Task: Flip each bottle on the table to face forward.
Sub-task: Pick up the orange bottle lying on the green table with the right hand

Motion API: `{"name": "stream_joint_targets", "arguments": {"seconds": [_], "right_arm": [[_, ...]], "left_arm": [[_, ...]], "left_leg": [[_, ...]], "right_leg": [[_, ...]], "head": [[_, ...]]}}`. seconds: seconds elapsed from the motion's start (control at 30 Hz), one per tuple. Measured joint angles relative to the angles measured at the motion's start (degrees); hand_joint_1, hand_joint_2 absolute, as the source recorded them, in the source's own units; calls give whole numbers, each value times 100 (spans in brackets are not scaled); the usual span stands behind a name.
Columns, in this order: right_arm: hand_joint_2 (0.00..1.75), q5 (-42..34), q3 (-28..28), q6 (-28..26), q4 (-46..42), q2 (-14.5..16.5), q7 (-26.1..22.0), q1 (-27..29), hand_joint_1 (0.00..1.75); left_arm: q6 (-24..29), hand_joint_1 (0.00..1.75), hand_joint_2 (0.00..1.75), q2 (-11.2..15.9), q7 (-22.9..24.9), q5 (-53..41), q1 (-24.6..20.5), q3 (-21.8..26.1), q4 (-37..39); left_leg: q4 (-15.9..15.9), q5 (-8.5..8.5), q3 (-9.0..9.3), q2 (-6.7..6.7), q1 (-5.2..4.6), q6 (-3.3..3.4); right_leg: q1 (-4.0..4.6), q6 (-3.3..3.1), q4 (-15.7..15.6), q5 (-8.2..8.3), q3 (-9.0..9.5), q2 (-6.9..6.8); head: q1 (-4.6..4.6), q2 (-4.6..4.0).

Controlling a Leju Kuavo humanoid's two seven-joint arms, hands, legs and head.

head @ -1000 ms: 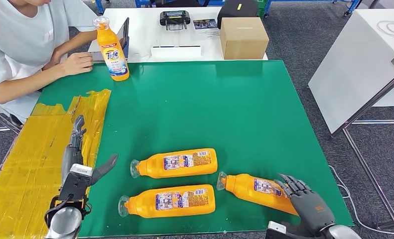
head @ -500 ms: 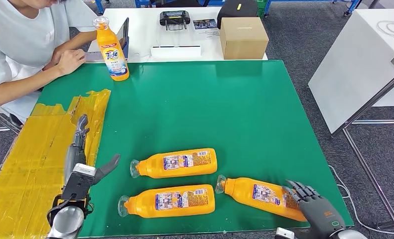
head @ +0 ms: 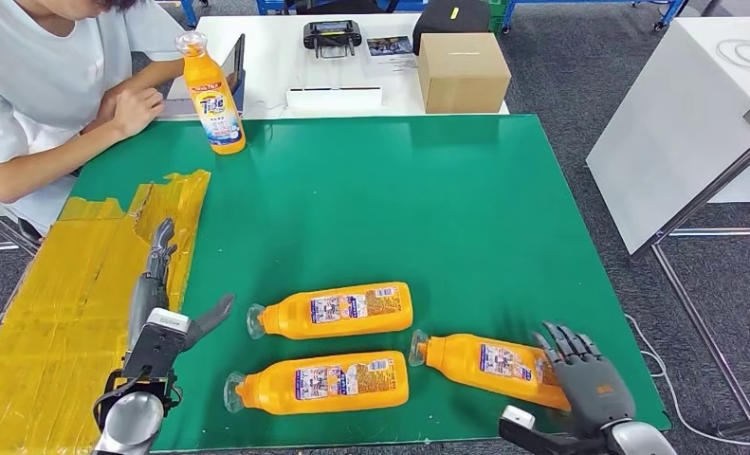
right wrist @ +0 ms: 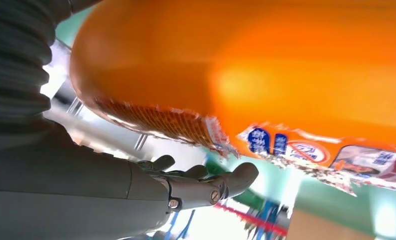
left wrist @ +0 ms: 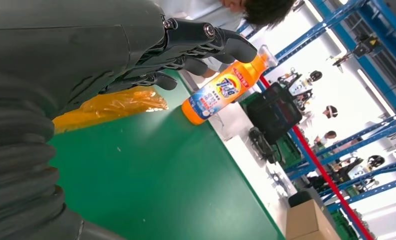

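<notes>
Far left there's a person [head: 39,90] in a white shirt leaning on the far corner of the green table [head: 447,209], hands resting by the edge. Just in front of them is a patch of crinkly yellow tape [head: 77,303] covering the left side of the table, and the left hand [head: 157,284] hovers over its inner edge with fingers stretched out flat and the thumb stuck out to the side, holding nothing. Up at the far left corner stands the upright bottle [head: 211,95], orange with the blue Tide label facing the camera; the left wrist view also catches it [left wrist: 221,92] past the fingertips. Moving toward the middle, 2 orange bottles lie on their sides near the front edge, caps pointing left: the upper lying bottle [head: 338,310] and the lower lying bottle [head: 323,382], roughly parallel, back labels up. Behind them on the white table sit a white box [head: 335,97], a black controller [head: 333,36] and a cardboard box [head: 463,71]. Further right is the third lying bottle [head: 489,365], cap left, tilted a bit toward the front right corner. The right hand [head: 589,379] sits at its base end with fingers spread and touching the bottle; the right wrist view has the orange body [right wrist: 266,70] just above the open fingers, not wrapped around it.
</notes>
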Motion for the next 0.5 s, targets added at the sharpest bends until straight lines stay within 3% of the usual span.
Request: {"name": "stream_joint_targets", "arguments": {"seconds": [0.23, 0.5], "right_arm": [[175, 422, -171, -19, 507, 689, -24, -449, 0], [175, 491, -271, -28, 720, 977, -67, -592, 0]], "left_arm": [[-23, 0, 175, -42, 55, -30, 5, -35, 0], [-25, 0, 175, -48, 64, -32, 9, -36, 0]], "left_leg": [[0, 0, 1, 9, 2, 0], [0, 0, 8, 12, 1, 0]], "right_leg": [[1, 0, 0, 0, 3, 0], [0, 0, 0, 0, 9, 0]], "head": [[3, 0], [2, 0]]}}
